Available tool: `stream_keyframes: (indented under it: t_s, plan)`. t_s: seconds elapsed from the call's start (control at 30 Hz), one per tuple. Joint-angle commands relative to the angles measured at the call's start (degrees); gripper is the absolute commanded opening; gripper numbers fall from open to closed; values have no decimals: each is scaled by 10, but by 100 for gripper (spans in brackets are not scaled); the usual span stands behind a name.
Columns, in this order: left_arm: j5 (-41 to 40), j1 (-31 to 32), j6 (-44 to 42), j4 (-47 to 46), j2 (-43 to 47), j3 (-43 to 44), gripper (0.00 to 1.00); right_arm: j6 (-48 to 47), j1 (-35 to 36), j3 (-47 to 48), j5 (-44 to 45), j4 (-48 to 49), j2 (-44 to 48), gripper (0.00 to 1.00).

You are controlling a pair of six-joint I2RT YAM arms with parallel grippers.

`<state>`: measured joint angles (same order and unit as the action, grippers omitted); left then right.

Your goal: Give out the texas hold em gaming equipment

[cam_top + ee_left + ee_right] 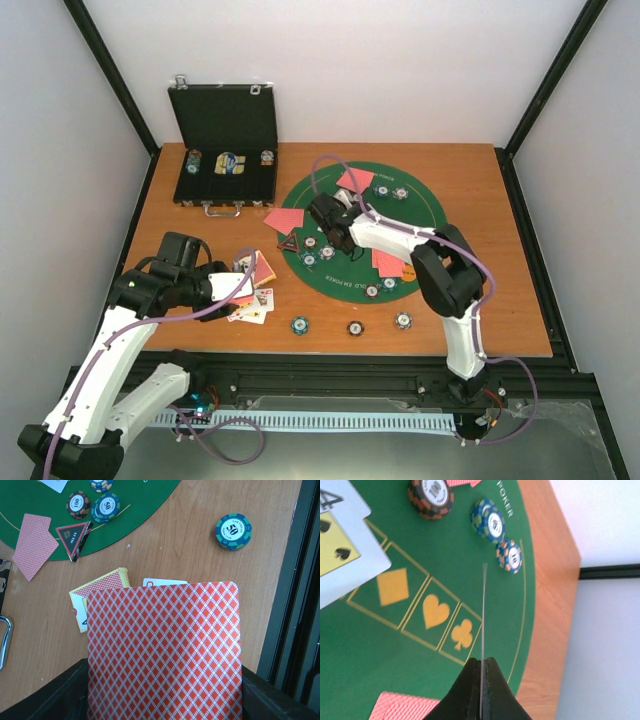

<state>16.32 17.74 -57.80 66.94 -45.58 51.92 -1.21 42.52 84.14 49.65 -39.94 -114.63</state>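
A round green felt mat [420, 205], an open black hinged case [222, 178] and a loose heap of playing cards [258, 300] are pictured on the orange-brown wooden table [500, 200]; three striped poker chips [355, 328] are lined along its near edge.

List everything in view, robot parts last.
case: one, black, open, far left of the table, chips inside
mat: one, green, round, table centre
chips: three on bare wood near the arms, more on the mat; blue, brown, white
cards: red-backed, three spots on or at the mat, loose pile by the left arm, some face up
triangle marker: one, black with red edge, mat's left rim
left gripper: holding a red-backed card
right gripper: shut on a card seen edge-on
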Motion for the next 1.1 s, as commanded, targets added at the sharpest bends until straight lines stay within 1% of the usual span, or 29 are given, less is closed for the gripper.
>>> stream_keyframes:
  t_s: [0.0, 0.07, 0.17, 0.23, 0.3, 0.4, 0.5, 0.6, 0.67, 0.73, 0.77, 0.83, 0.93, 0.97, 1.07]
  plan:
    - [11, 2, -7, 2, 6, 22, 37, -79, 5, 49, 85, 64, -55, 3]
    - [9, 2, -8, 2, 6, 23, 37, -85, 6, 56, 77, 72, -85, 4]
    - [10, 2, -8, 3, 6, 25, 37, -82, 6, 66, 55, 67, -114, 9]
    - [10, 2, -9, 3, 7, 25, 37, -67, 6, 64, 22, 57, -117, 12]
    - [10, 2, -8, 3, 7, 26, 37, -50, 6, 56, -3, 54, -111, 18]
    - [9, 2, -9, 3, 7, 24, 37, -36, 6, 44, -29, 44, -105, 32]
    - [9, 2, -9, 4, 8, 24, 37, -26, 5, 37, -58, 37, -95, 50]
    - [9, 2, -9, 4, 10, 24, 37, -11, 4, 47, -102, 23, -79, 61]
    - [8, 2, -9, 5, 10, 24, 37, 1, 3, 55, -144, 10, -63, 72]
    - [9, 2, -10, 4, 10, 26, 37, 14, -1, 56, -181, 0, -34, 80]
    - [9, 2, -10, 5, 9, 26, 37, 26, -4, 54, -202, -5, -18, 82]
    - [9, 2, -10, 5, 8, 27, 37, 53, -13, 47, -255, -13, 21, 88]
    - [10, 2, -11, 4, 9, 26, 37, 120, -25, 21, -371, -4, 94, 90]
    - [10, 2, -11, 4, 9, 26, 37, 147, -26, 8, -422, 7, 121, 91]
    - [11, 2, -11, 3, 11, 24, 37, 237, -25, -50, -613, 84, 186, 93]
